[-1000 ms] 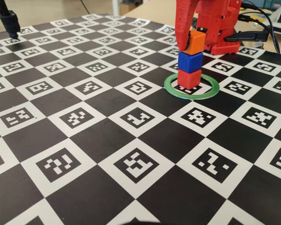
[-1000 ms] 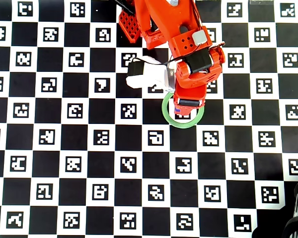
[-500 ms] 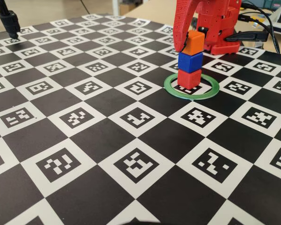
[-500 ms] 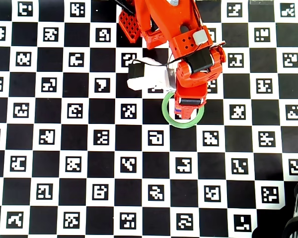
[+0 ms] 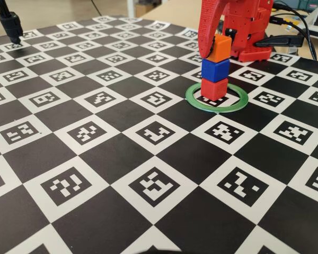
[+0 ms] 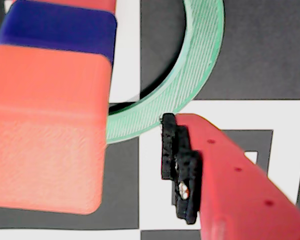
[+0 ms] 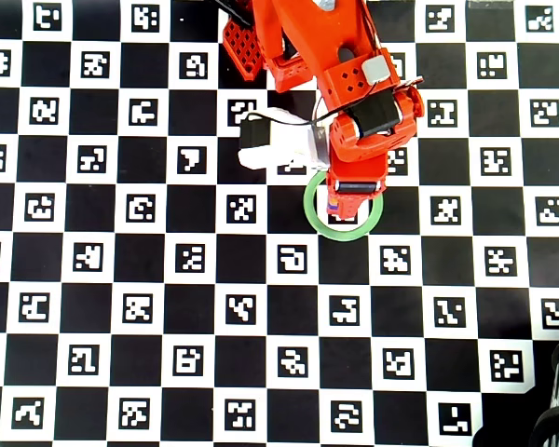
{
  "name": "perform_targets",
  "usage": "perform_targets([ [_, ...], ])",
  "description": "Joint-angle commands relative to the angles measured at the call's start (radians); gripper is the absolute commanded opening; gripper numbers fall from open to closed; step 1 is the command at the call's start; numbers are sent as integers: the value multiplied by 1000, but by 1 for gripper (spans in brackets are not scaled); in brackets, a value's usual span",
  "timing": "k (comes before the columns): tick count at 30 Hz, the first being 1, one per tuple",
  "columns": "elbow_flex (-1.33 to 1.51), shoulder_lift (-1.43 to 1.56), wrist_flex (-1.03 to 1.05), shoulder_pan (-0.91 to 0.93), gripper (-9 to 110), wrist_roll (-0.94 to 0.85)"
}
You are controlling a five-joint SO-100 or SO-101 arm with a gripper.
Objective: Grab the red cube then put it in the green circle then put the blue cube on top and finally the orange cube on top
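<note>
Atop a checkerboard worktop (image 5: 122, 114) printed with black-and-white marker squares, three cubes stood stacked inside the green circle (image 5: 193, 100) while the red fingers (image 5: 205, 37) of the robot arm bracketed the top of the tower. The red cube (image 5: 214, 88) sat at the bottom, within the ring; the blue cube (image 5: 215, 69) rested squarely on it, and the orange cube (image 5: 220, 48) was uppermost, tilted slightly and turned a little off the blue one's edges.

Seen from the fixed camera, one finger hung against the orange cube's left face, its tip level with the top of the blue cube. The wrist camera showed the fingers (image 6: 140, 165) parted: the orange cube (image 6: 45, 130) filled the left of that view, and the padded finger (image 6: 225, 185) at right stood clear of it, with bare worktop between. Beyond the orange cube in the same view lay the blue cube (image 6: 60, 30) and an arc of the green circle (image 6: 190, 75). Whether the hidden finger touched the orange cube could not be told.

From overhead, the arm (image 7: 354, 102) covered the stack almost wholly, with the green circle (image 7: 312, 219) showing around the fingers on all but the upper side.
</note>
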Motion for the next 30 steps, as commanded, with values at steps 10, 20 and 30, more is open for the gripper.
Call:
perform_targets([
  [10, -92, 83, -3, -8, 35, 6],
  [20, -160, 112, 60, -21, 40, -2],
  [30, -288, 115, 198, -43, 42, -21],
])
